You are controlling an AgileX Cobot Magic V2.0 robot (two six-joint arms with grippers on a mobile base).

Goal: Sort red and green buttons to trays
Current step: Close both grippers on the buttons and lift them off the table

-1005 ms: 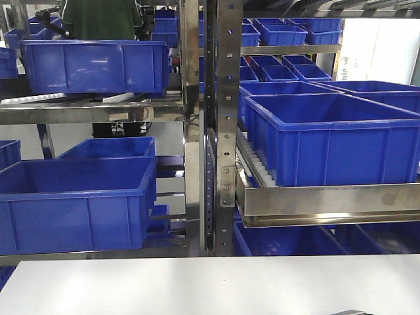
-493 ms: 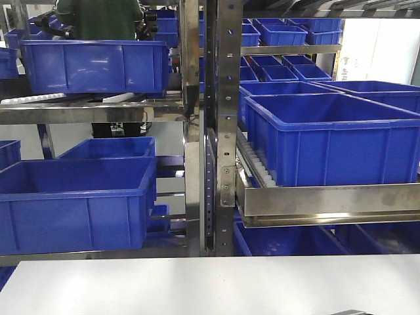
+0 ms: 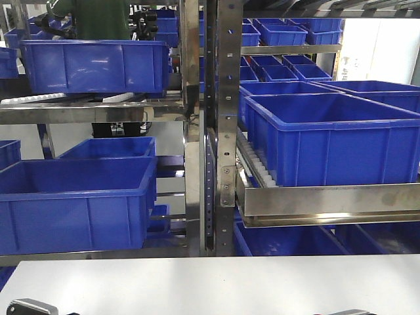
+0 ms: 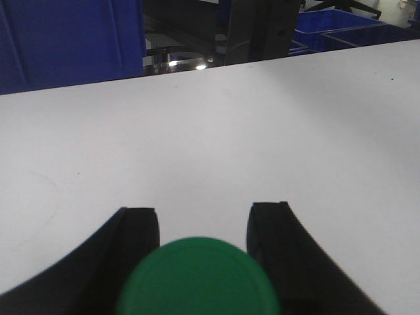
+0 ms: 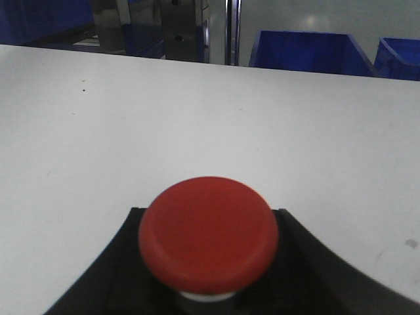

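Observation:
In the left wrist view the green button [image 4: 197, 282] shows its round green cap low between the two black fingers of my left gripper [image 4: 203, 216], which is shut on it above the white table [image 4: 197, 131]. In the right wrist view the red button [image 5: 209, 233] sits between the black fingers of my right gripper [image 5: 209, 211], shut on it above the table [image 5: 197, 98]. Both black bodies are hidden under the caps. The red tray and the green tray are out of view.
Beyond the table's far edge [image 3: 210, 259] stands a steel rack [image 3: 220, 131] with several deep blue crates [image 3: 328, 141]. A grey part of my left arm [image 3: 26, 307] shows at the lower left, a sliver of the right arm [image 3: 351, 312] at the bottom.
A grey part of my left arm has come into the bottom left of the front view. A person in green behind the rack has shifted.

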